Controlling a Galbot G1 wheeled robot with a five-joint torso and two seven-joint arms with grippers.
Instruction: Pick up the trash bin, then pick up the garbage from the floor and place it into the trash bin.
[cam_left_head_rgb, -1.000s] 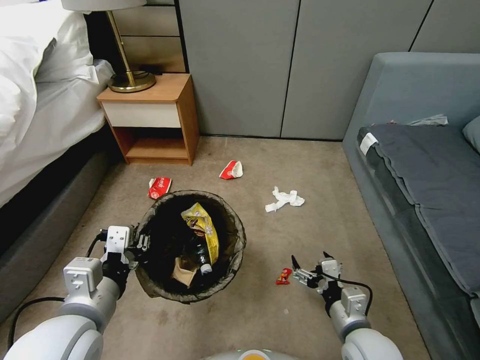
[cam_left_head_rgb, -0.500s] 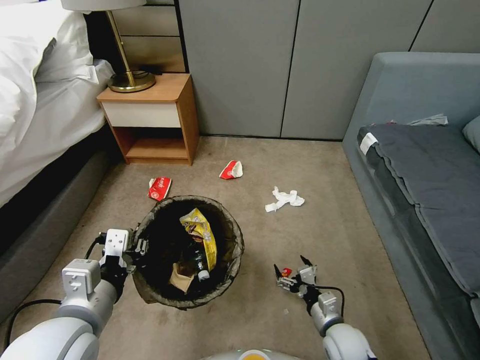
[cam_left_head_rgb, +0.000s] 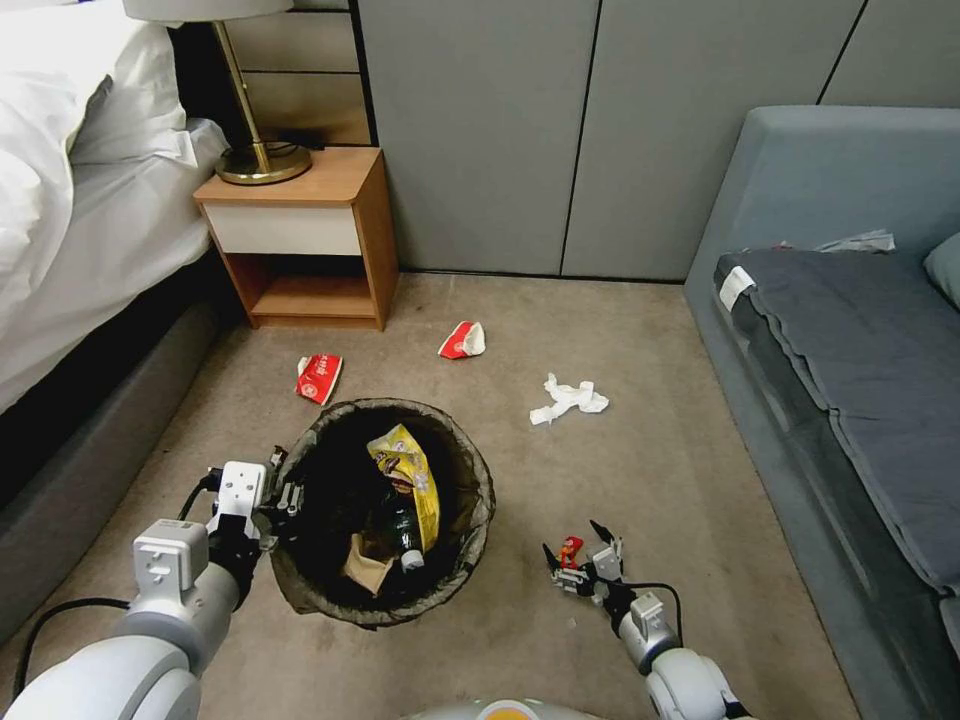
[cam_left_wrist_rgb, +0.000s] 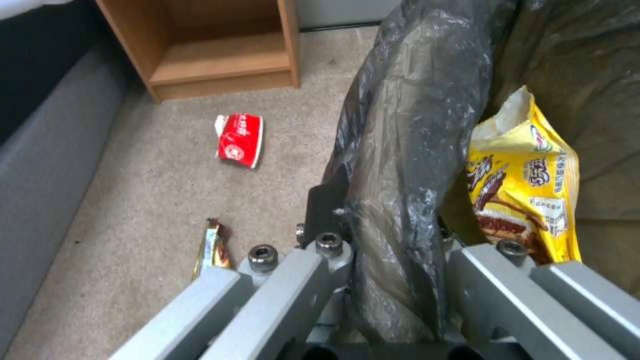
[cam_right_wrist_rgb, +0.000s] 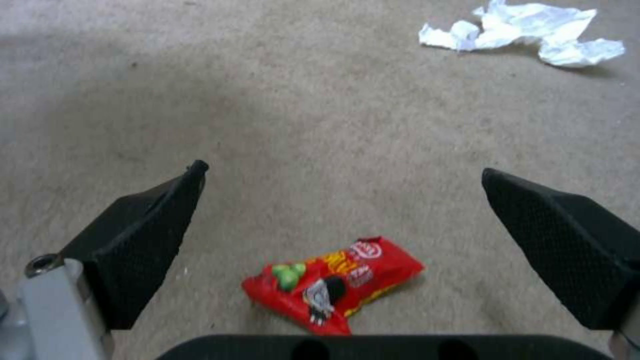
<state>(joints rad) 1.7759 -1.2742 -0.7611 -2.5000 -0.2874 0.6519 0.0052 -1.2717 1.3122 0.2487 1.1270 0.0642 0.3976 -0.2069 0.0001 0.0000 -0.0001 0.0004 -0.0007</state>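
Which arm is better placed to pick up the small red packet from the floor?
The right. The right gripper is open around the small red packet on the floor. The left gripper is shut on the trash bin rim.

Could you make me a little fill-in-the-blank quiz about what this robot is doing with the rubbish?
1. The left gripper is shut on the rim of the ____.
2. The right gripper is ____, with a small red packet on the carpet between its fingers.
3. Inside the bin, the big snack bag is ____ in colour.
4. The crumpled tissue lies on the ____.

Answers: bin; open; yellow; carpet
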